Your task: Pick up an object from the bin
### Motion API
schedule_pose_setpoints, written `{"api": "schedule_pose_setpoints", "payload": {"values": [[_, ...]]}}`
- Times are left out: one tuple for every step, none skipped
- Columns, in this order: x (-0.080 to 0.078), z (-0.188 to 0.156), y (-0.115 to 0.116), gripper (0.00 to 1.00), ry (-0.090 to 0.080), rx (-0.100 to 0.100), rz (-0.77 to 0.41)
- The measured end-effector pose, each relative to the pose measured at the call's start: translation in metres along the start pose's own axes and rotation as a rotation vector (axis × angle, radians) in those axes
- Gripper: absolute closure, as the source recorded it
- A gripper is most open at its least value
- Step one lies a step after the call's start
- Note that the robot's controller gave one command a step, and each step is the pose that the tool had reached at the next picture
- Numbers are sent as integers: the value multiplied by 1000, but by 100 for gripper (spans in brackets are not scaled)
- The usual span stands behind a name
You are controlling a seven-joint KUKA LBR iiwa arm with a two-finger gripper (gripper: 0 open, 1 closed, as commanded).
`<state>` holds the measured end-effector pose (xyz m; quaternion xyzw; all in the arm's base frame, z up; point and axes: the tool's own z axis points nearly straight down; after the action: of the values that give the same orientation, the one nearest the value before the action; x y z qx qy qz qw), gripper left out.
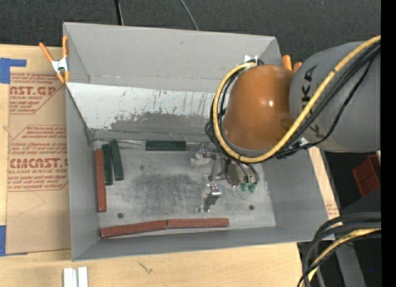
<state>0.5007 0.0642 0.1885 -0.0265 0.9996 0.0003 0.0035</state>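
Red-brown flat bar, tool nearby, scuffed grey metal bin

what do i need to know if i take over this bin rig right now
Claw: low over the right middle of the bin floor; no thing seen in it.
Things: red-brown bars along the left wall and the front wall; dark green bars beside the left one, another at the back wall.
Done: nothing lifted.
Left: grasp one piece, lift it out.
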Motion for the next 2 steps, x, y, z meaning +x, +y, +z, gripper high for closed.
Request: {"api": "schedule_pose_setpoints", "payload": {"values": [[3,41,16,0,8,0,64],[4,77,-3,0,6,0,4]]}}
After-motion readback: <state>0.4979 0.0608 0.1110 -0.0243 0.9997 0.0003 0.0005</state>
